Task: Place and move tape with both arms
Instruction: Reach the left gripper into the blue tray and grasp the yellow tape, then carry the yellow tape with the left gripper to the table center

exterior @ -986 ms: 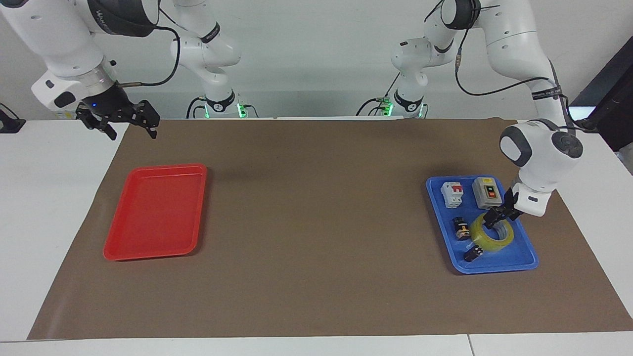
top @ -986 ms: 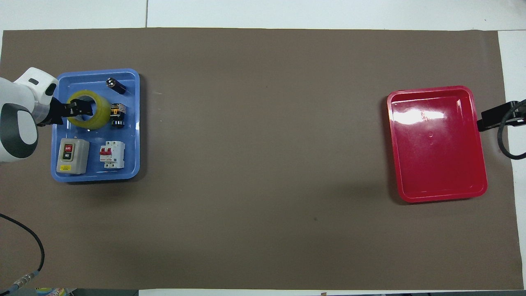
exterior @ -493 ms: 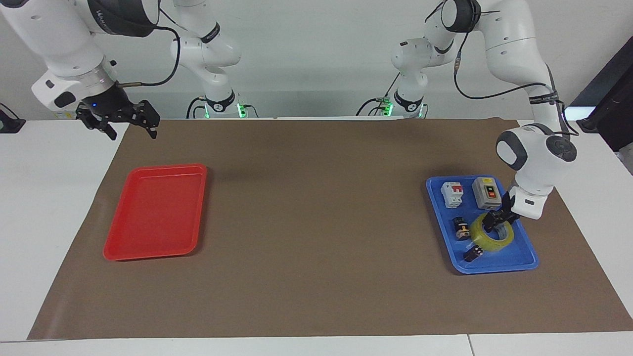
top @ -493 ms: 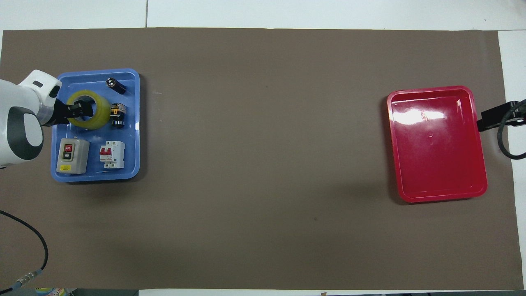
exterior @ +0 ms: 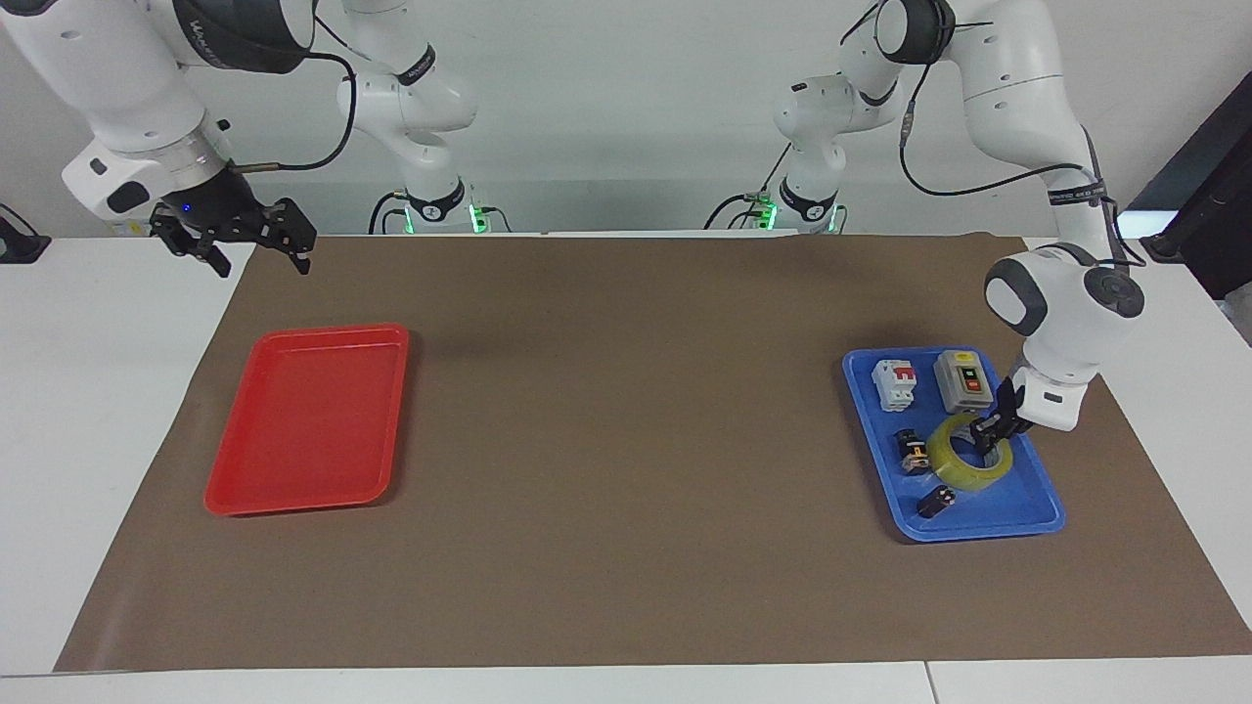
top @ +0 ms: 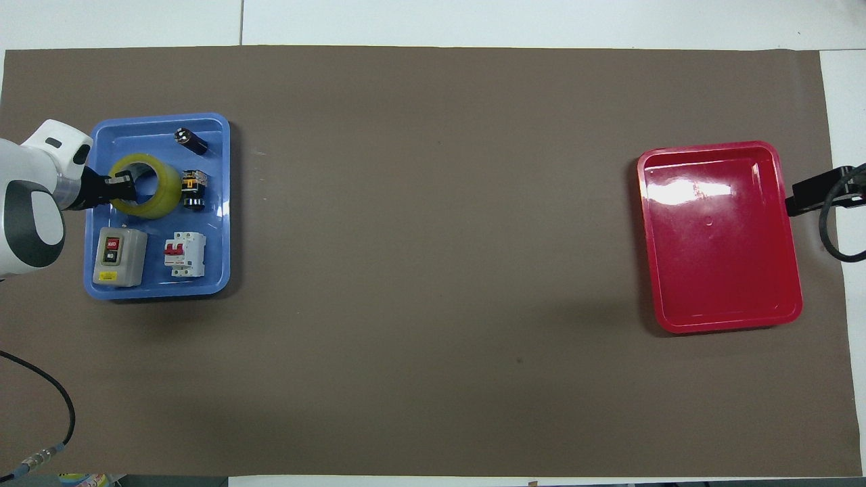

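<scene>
Tape, facing view: wide translucent yellow packing-tape roll (exterior: 970,458) sits tilted in the blue plastic tray (exterior: 1037,513) at the left arm's end of the table, one edge seemingly lifted off the floor.
Left gripper, facing view: black two-finger claw (exterior: 990,431) pinches the roll's wall, one finger inside the core, probably because the ring is too wide to span.
Right gripper, facing view: black claw (exterior: 256,242) waits in the air with fingers spread, holding nothing, near the red plastic tray (exterior: 235,499), likely the destination.
Tape, overhead view: yellow roll (top: 157,201) lies beside a small black-and-yellow part (top: 194,190).
Left gripper, overhead view: claw (top: 114,183) reaches in from the tray's outer edge.
Neighbours, overhead view: grey switch box (top: 120,256) and white breaker (top: 185,253) lie nearer the robots.
</scene>
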`<state>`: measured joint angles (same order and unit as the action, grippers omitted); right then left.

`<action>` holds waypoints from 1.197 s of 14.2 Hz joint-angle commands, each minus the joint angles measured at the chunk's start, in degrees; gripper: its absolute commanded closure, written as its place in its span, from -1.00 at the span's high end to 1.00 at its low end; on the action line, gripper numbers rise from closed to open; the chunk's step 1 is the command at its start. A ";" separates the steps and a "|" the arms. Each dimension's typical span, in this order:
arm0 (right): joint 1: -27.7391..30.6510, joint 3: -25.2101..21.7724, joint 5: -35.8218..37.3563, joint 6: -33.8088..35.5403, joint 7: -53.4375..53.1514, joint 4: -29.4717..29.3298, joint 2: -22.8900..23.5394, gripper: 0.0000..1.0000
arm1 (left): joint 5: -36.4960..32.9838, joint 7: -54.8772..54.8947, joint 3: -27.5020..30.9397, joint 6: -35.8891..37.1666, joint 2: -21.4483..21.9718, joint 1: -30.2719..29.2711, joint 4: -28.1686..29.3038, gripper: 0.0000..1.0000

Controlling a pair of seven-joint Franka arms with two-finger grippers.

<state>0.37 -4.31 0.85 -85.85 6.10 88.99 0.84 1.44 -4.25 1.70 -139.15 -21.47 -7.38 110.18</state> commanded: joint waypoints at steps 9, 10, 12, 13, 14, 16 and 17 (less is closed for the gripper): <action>0.69 0.35 -0.85 -0.10 1.19 1.62 -1.19 1.00 | -1.35 -13.67 -0.12 11.81 12.50 15.09 3.37 -1.00; 0.77 0.35 -0.85 -0.19 1.19 1.71 -1.28 1.00 | -1.35 -14.55 -0.12 11.37 12.33 17.81 3.73 -1.00; 0.86 0.26 -0.85 -0.19 1.19 2.68 -1.54 1.00 | -1.35 -22.50 -0.12 9.01 11.28 23.69 3.91 -1.00; 1.04 0.26 -0.85 -0.02 1.19 2.68 -1.54 1.00 | -1.35 -27.51 -0.12 6.29 10.05 26.94 3.99 -1.00; 1.12 0.18 -0.85 0.07 1.19 2.68 -1.54 1.00 | -1.61 -30.70 -0.03 5.22 9.61 29.67 4.17 -1.00; 1.13 0.17 -0.85 0.07 1.28 2.68 -1.54 1.00 | -5.72 -34.84 -0.12 4.86 8.81 33.55 4.08 -1.00; 1.04 0.17 -0.85 0.07 1.28 2.59 -1.54 1.00 | -6.70 -38.69 -0.03 3.38 7.33 35.66 3.82 -1.00</action>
<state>0.61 -4.46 0.85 -85.71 6.10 90.06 0.74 -2.17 -37.68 0.53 -133.07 -13.12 25.12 113.69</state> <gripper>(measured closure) 0.000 0.780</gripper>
